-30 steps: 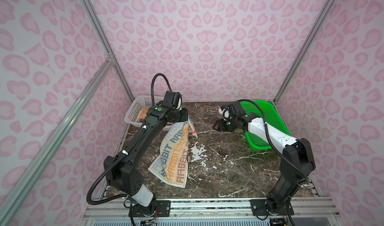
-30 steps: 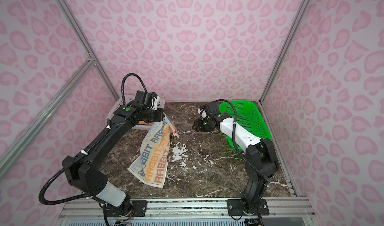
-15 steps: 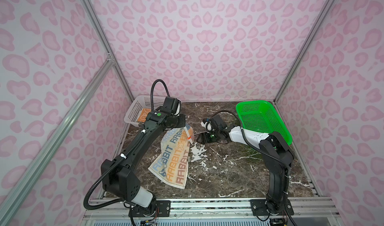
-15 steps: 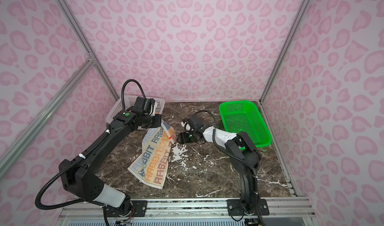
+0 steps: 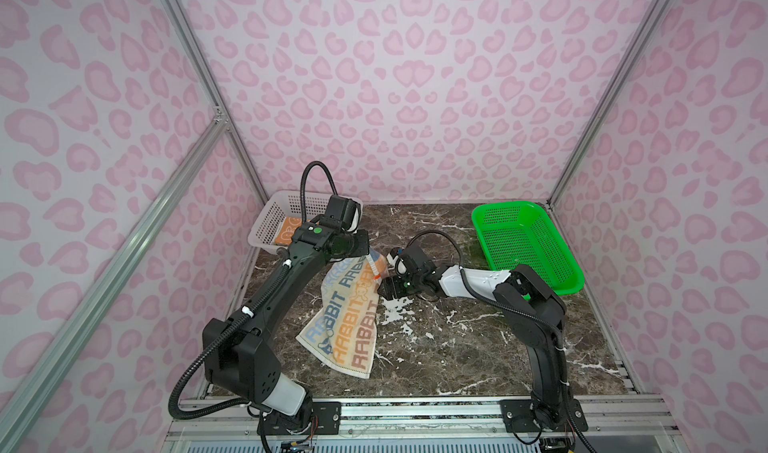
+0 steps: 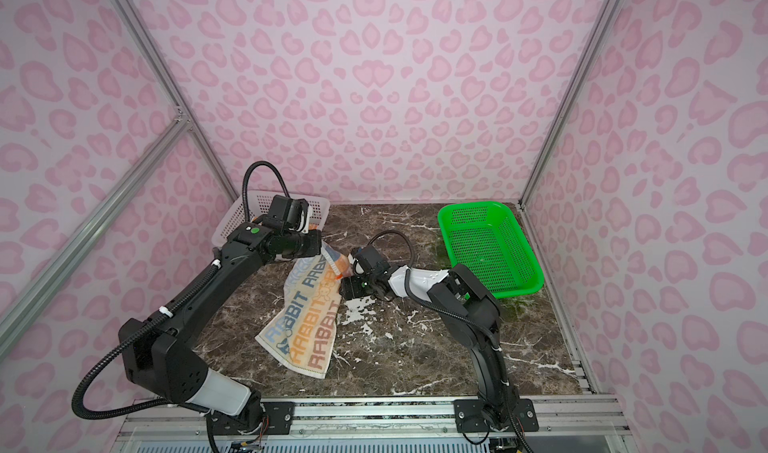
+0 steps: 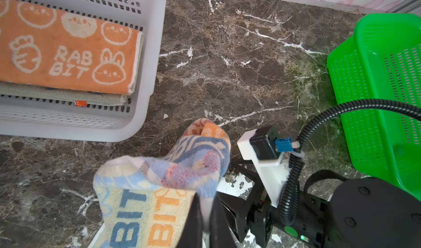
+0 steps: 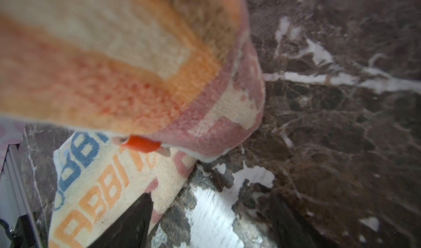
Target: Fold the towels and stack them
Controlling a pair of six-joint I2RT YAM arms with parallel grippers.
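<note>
The left gripper [image 7: 206, 207] is pinching one end of the RABBIT towel [image 5: 347, 318], jaws pressed together, holding that end up while the rest is lying on the table [image 5: 457, 347]. The right gripper [image 8: 211, 215] is sitting low beside the towel, jaws spread and gripping nothing. A folded orange towel [image 7: 66, 46] is sitting in the white basket [image 7: 145, 112].

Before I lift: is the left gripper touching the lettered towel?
Touching. The left wrist view shows the left gripper shut on the lettered towel, cloth pinched between its jaws.
</note>
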